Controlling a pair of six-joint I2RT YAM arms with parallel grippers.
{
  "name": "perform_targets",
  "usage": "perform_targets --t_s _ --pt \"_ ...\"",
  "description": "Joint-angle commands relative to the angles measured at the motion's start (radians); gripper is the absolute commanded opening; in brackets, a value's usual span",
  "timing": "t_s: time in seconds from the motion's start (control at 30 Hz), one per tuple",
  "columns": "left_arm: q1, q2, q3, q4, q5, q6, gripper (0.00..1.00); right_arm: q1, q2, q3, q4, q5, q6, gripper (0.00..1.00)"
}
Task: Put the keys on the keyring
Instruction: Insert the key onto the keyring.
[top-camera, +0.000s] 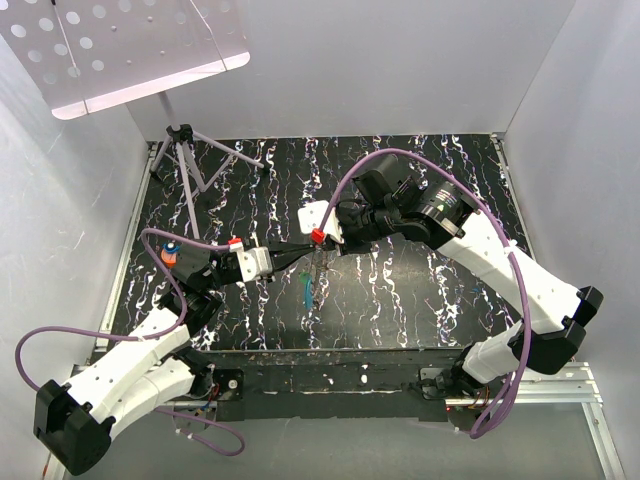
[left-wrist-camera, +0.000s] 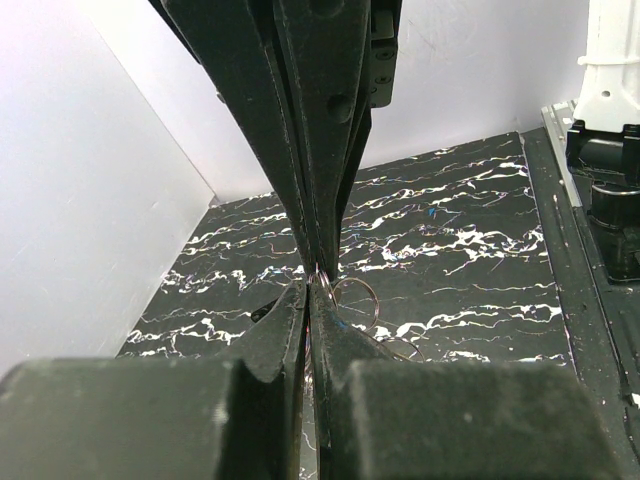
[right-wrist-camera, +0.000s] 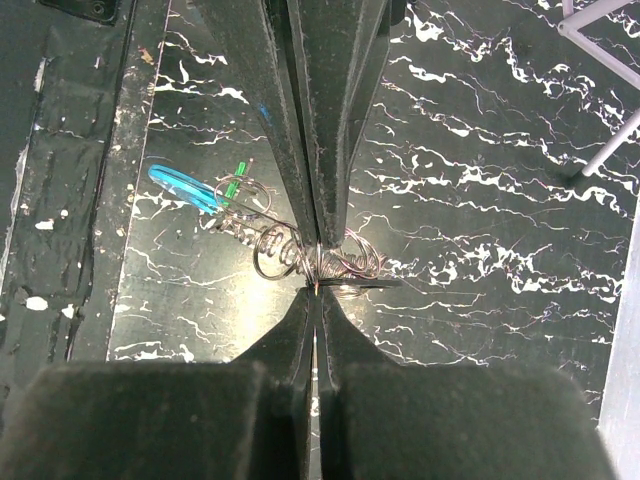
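Left pincer (left-wrist-camera: 309, 288) and right pincer (right-wrist-camera: 318, 287) both pinch the keyring (left-wrist-camera: 355, 299), jaws fully closed, tip to tip above the worktop (top-camera: 400, 295); blue key (right-wrist-camera: 185, 188) and green key (right-wrist-camera: 232, 185) hang below it, threading apparently unfinished

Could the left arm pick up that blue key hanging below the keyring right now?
Probably not yet: the left gripper is shut on the keyring, tip to tip with the right gripper. The blue key itself hangs uncovered.
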Motion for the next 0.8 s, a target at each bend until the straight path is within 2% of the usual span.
perform_targets --t_s 0.0,0.77 --pt "0.000 0.002 -0.006 0.032 0.016 -0.003 0.00 0.008 0.002 0.057 0.059 -0.020 0.026 0.01" --pt "0.000 0.008 -0.003 0.032 0.026 0.000 0.00 0.008 0.012 0.066 0.063 -0.037 0.052 0.01"
